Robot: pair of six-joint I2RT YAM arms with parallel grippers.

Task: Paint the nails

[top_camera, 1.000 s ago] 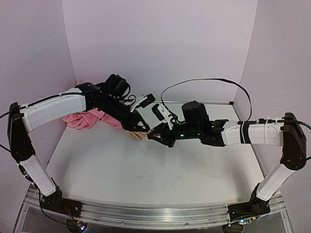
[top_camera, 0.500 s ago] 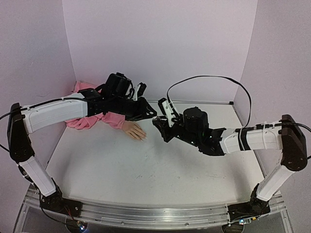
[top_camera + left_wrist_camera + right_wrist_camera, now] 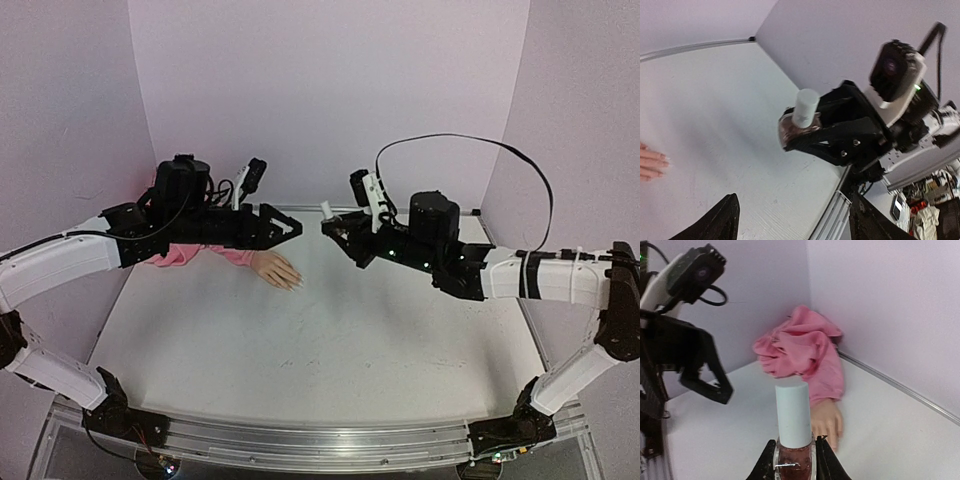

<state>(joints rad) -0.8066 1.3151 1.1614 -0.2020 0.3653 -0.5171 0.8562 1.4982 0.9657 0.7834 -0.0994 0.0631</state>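
The flesh-coloured mannequin hand [image 3: 276,270] lies flat on the table, its pink sleeve [image 3: 196,254] running back to the left corner. Its pale nails [image 3: 296,286] point right; they also show in the left wrist view as nails [image 3: 665,161] at the frame's edge. My right gripper [image 3: 333,226] hangs above the table, shut on a small polish bottle [image 3: 794,452] with reddish liquid and its white cap [image 3: 793,412] on. My left gripper [image 3: 289,228] is open a short way left of the bottle [image 3: 799,125], above the hand, holding nothing.
Pale walls close the table at the back and both sides, with a metal strip [image 3: 455,211] along the back edge. The bunched pink sleeve [image 3: 800,350] fills the back left corner. A black cable [image 3: 450,145] loops above my right arm.
My left gripper has opened and drawn back to the left, away from the bottle's cap. My right gripper has lifted the bottle up and slightly right; the cap stays on.
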